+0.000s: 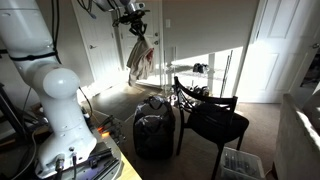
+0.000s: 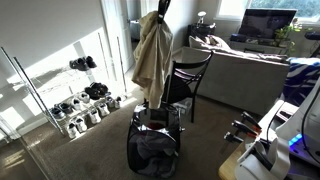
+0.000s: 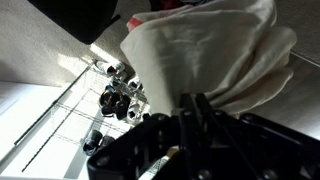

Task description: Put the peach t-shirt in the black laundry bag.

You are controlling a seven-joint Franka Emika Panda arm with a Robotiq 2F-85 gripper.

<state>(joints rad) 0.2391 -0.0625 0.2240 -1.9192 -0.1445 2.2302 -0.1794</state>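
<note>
The peach t-shirt (image 2: 152, 58) hangs bunched from my gripper (image 2: 161, 12), high in the air. It also shows in an exterior view (image 1: 140, 56) under the gripper (image 1: 136, 26), and it fills the top of the wrist view (image 3: 210, 50). My gripper (image 3: 190, 105) is shut on the shirt's top. The black laundry bag (image 2: 155, 148) stands open on the carpet, below the shirt and a little toward the camera. It also shows in an exterior view (image 1: 153, 130).
A black chair (image 1: 210, 115) stands right beside the bag; it also shows in an exterior view (image 2: 188, 80). A wire shoe rack (image 2: 60, 95) with shoes is along the wall. A grey sofa (image 2: 240, 65) is behind. A desk edge with cables (image 1: 95, 160) is near the robot base.
</note>
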